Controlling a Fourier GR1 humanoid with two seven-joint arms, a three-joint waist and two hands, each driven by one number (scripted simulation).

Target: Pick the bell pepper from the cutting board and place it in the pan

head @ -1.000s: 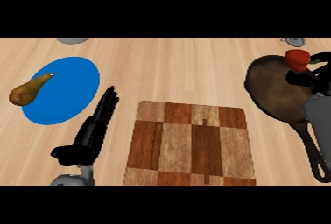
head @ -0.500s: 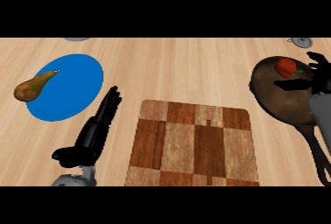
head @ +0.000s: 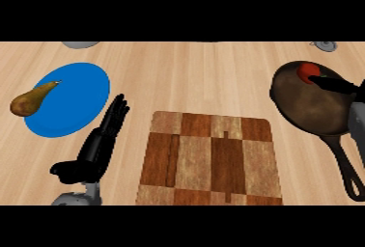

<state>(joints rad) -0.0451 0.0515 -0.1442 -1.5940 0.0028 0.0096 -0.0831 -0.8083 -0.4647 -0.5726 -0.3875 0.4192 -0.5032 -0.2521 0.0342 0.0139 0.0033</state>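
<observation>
right robot hand [head: 341, 87] cut off at edge, partly hiding bell pepper [head: 307, 71]

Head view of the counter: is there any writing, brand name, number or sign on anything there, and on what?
None: no readable text on the cutting board, the pan, the blue plate, the pear, the bell pepper or either hand.
</observation>
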